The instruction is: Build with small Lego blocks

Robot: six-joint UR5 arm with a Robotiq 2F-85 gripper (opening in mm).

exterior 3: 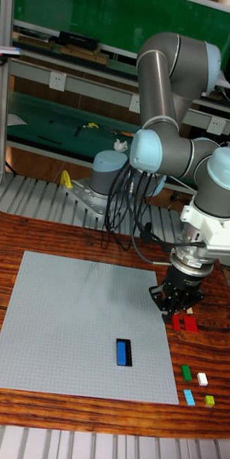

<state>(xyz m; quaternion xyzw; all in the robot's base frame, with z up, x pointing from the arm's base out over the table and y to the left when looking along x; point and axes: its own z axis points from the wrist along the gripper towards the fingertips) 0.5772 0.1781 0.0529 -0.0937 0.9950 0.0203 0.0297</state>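
Note:
A large grey baseplate (79, 315) lies on the wooden table. On it, near the front right, a blue brick sits on top of a black brick (124, 352). My gripper (178, 314) hangs low just past the plate's right edge, directly over the red bricks (185, 324) lying on the wood. Its fingertips are at the red bricks; I cannot tell whether they grip one. Loose on the table further forward lie a green brick (186, 371), a white brick (202, 379), a light blue brick (190, 397) and a yellow-green brick (210, 401).
The arm's base (106, 176) is bolted at the table's back, with cables (129, 215) hanging over the wood. A metal frame post (1, 107) stands at the far left. A workbench with tools runs behind.

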